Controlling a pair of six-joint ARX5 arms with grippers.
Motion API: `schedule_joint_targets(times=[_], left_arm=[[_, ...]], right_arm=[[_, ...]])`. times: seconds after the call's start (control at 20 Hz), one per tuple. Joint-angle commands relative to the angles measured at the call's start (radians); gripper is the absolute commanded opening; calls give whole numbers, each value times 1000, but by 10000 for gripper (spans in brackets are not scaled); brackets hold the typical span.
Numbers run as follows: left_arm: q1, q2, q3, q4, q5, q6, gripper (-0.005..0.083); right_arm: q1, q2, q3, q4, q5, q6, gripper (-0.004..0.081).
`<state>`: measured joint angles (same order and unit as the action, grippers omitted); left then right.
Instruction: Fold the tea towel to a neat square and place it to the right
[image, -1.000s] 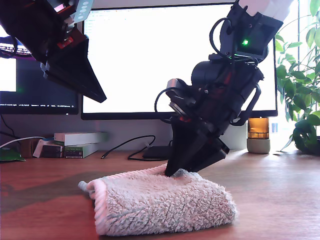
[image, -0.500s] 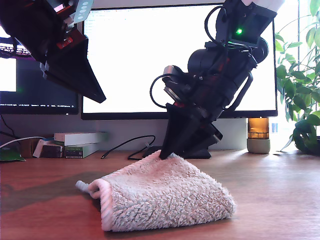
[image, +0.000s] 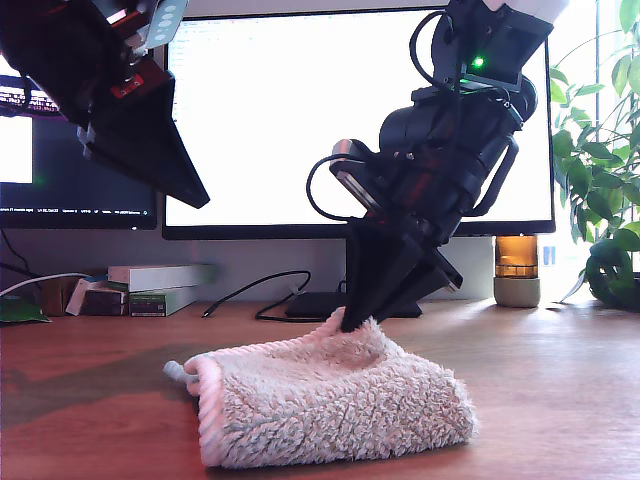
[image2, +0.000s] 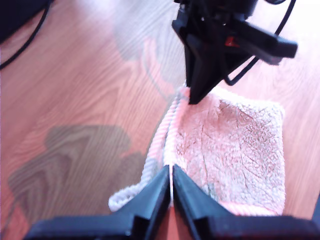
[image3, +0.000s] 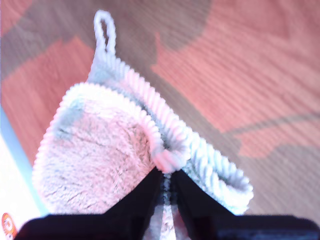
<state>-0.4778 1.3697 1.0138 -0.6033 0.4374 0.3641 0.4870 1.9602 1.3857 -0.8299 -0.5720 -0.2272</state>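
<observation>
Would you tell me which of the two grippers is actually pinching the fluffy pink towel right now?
My second gripper, at the exterior view's right, shut on the fluffy pale pink terry towel at its corded hem. My first gripper hangs above the wooden desk, touching nothing.

Folded tea towel (image: 335, 405) on the wooden desk (image: 560, 390), one edge pinched up by my second gripper (image: 352, 318). My first gripper (image: 190, 190) raised toward the exterior view's left, jaws together, before a bright monitor (image: 280, 110).

Exterior low, desk-level, close; wrist views look down; all share towel (image: 330, 405).
</observation>
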Motion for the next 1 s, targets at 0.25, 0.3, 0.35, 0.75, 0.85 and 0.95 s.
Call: schedule_joint_targets(times=[0.25, 0.3, 0.35, 0.75, 0.85, 0.95], left_arm=[[-2, 3, 3, -1, 13, 3, -23], [-2, 3, 3, 0, 20, 3, -23], [-2, 3, 3, 0, 23, 2, -23], [-2, 3, 3, 0, 27, 2, -23], [-2, 3, 3, -1, 31, 2, -23], [-2, 3, 3, -3, 31, 2, -23]], right_arm=[[10, -48, 4, -51, 33, 22, -13], [10, -59, 4, -54, 33, 22, -13], [10, -72, 4, -55, 33, 24, -13], [11, -112, 4, -119, 179, 48, -13], [20, -112, 4, -124, 224, 48, -13], [33, -112, 3, -123, 273, 48, -13]])
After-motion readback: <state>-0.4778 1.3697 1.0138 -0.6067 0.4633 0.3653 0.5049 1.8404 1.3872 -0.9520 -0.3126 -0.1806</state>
